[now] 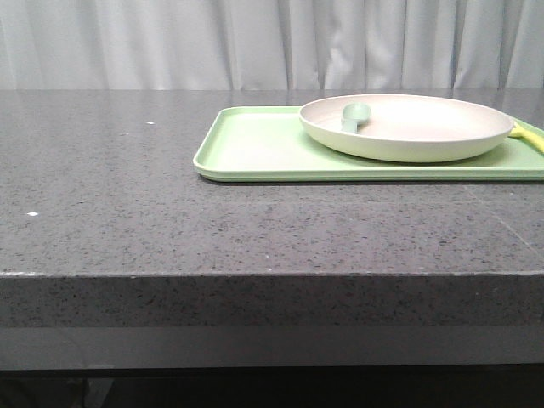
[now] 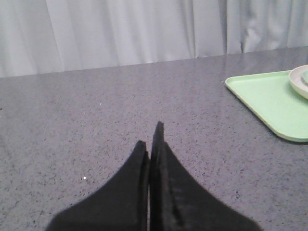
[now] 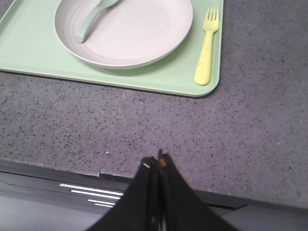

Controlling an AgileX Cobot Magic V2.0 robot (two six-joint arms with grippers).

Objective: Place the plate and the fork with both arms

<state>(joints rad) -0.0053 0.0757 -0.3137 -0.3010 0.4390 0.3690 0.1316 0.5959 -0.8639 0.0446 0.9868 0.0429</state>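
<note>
The cream plate point(image 1: 408, 127) sits on the light-green tray point(image 1: 255, 149) at the right of the table. It also shows in the right wrist view point(image 3: 130, 33), and its edge in the left wrist view point(image 2: 301, 83). The pale-yellow fork point(image 3: 207, 48) lies on the tray beside the plate; only its tip shows in the front view point(image 1: 527, 134). My left gripper point(image 2: 150, 137) is shut and empty over bare table, left of the tray. My right gripper point(image 3: 155, 161) is shut and empty at the table's front edge, short of the tray. Neither arm shows in the front view.
A teal-green spoon point(image 1: 354, 115) lies in the plate, also seen in the right wrist view point(image 3: 91, 21). The tray point(image 2: 269, 98) rests on a grey speckled table point(image 1: 110, 187). A white curtain point(image 1: 170, 42) hangs behind.
</note>
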